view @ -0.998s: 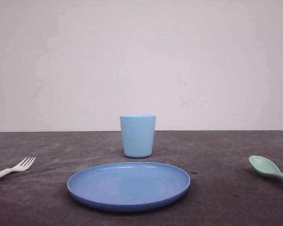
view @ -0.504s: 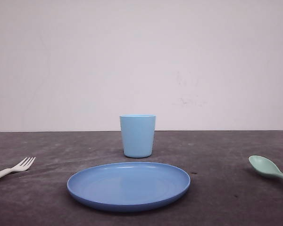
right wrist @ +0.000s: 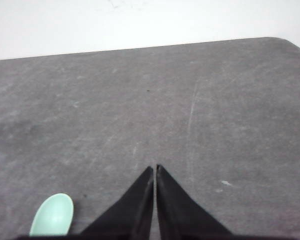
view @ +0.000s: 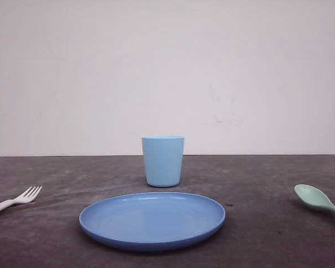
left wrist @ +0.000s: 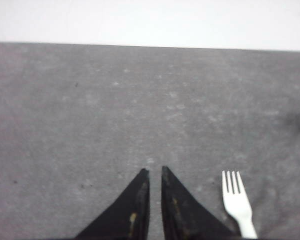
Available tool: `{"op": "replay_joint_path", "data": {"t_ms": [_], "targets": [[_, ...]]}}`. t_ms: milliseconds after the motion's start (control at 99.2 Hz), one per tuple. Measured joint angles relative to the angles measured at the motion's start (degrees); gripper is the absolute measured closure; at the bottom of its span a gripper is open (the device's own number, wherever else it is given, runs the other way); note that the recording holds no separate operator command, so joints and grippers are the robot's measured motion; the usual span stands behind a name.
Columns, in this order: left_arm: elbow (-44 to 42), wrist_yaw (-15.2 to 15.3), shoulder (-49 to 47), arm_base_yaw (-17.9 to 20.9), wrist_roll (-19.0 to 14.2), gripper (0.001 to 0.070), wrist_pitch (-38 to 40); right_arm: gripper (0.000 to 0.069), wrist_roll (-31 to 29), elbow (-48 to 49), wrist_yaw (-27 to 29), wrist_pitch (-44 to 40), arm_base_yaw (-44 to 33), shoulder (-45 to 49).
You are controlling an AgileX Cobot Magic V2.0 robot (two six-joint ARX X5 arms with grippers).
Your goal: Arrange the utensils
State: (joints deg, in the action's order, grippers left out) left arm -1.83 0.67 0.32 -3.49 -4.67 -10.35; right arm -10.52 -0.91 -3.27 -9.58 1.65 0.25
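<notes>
Fork and spoon lay untouched on the table.
The fork (view: 15,200) lay far left, spoon (view: 318,200) far right; both looked light, stiff, best gripped mid-handle. Left pincer (left wrist: 155,172) and right pincer (right wrist: 155,169) were together, empty.

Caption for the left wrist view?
Left gripper, fingers nearly together and empty, over the table beside the white fork.
</notes>
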Motion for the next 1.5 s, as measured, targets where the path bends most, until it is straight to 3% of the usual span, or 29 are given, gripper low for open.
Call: {"op": "replay_joint_path", "data": {"t_ms": [292,454,595,726,948,1210,1502], "targets": [[-3.04,-2.45,0.04,0.0,-13.07,0.0691,8.94,0.0681,-9.84,-7.5,-7.15,-0.28,0.0,0.15],[-11.93,-2.67,0.74,0.0,-15.39,0.0691,8.28,0.0682,-11.43,-17.2,-7.23,-4.55,0.0,2.69],[-20.9,-4.39,5.14,0.0,-15.72,0.0691,-0.13,0.0682,-10.73,-26.73,-7.23,-11.15,0.0,8.17],[-30.23,-6.27,11.96,0.0,-13.79,0.0691,-10.8,0.0682,-7.72,-35.5,-7.26,-17.7,0.0,14.73],[-43.69,-7.04,25.59,0.0,-5.25,0.0691,-24.92,0.0682,-1.57,-44.61,-7.26,-27.08,0.02,27.76],[-44.76,-6.82,36.83,0.0,0.55,0.0691,-27.87,0.0682,3.17,-44.72,-7.19,-32.04,0.07,40.33],[-44.76,-6.51,40.76,0.0,2.12,0.0691,-31.3,0.0682,5.86,-44.7,-1.55,-37.07,0.26,46.8]]}}
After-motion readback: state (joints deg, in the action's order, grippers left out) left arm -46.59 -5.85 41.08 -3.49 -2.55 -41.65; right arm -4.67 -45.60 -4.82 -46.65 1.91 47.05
